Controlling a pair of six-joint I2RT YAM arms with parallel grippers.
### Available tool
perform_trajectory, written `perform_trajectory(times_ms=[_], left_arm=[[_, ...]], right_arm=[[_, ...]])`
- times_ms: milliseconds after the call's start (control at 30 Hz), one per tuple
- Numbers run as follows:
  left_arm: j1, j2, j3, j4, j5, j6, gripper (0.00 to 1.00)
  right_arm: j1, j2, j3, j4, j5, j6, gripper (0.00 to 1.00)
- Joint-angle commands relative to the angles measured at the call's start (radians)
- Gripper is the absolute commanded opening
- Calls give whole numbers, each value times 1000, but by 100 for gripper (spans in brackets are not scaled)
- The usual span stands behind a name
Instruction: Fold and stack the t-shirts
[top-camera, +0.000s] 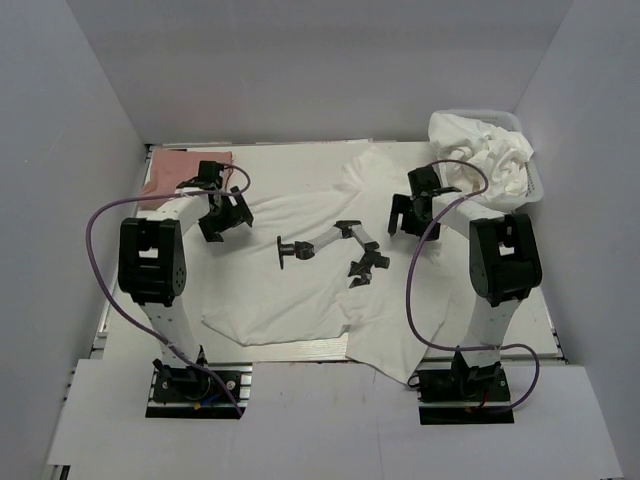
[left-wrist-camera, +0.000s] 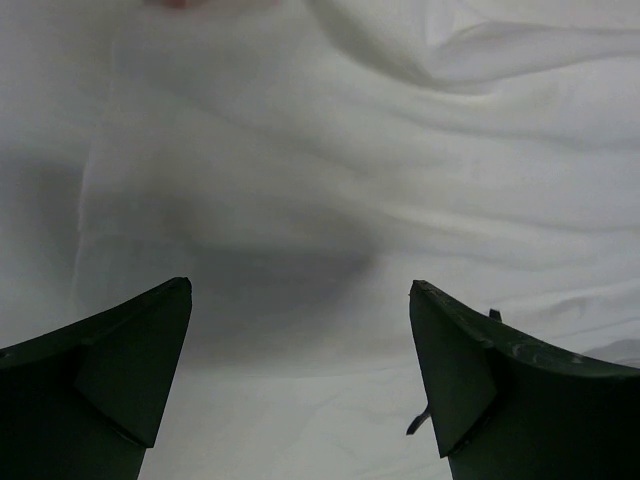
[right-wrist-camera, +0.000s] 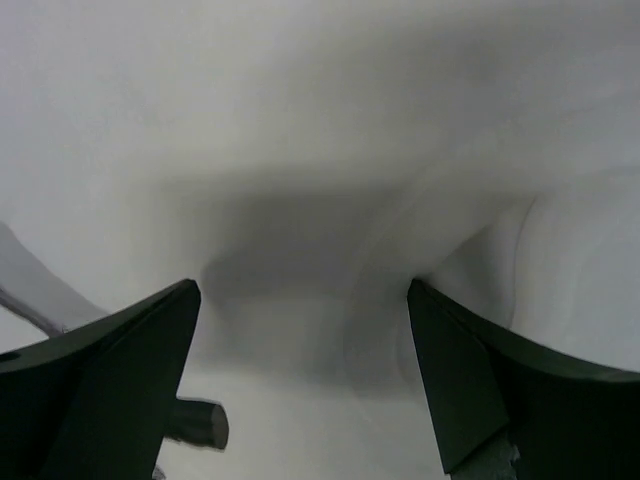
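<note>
One white t-shirt with a black graphic print lies spread across the middle of the tabletop, and it's not folded yet: sleeves out, hem rumpled, lower right corner draped over the near edge. Left arm's fingers hover over the shirt's left side, spread wide and empty. The wrist view shows only wrinkled white cloth between them. Right arm's fingers are the same story near the shirt's upper right: wide apart, nothing held, a soft ridge of fabric just below.

Upper left of the frame, a pink folded garment sits flat at the far corner. That looks like the start of the stack, so one piece seems done. Upper right, a heap of crumpled white shirts waits in a clear bin; how many, I can't tell.

So my read is early going. This shirt needs its whole fold, then a trip onto the pink one, and the heap comes after.
</note>
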Motion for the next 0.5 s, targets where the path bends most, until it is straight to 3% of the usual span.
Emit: perform_trajectory(times_ms=[0, 167, 467], left_arm=[[-7, 31, 79, 45, 33, 15, 100], [-7, 179, 192, 17, 33, 24, 100], [-7, 381, 477, -67, 33, 53, 100]], right_arm=[[-31, 29, 74, -37, 10, 26, 90], [-82, 125, 135, -53, 35, -2, 90], [-140, 320, 442, -106, 27, -95, 90]])
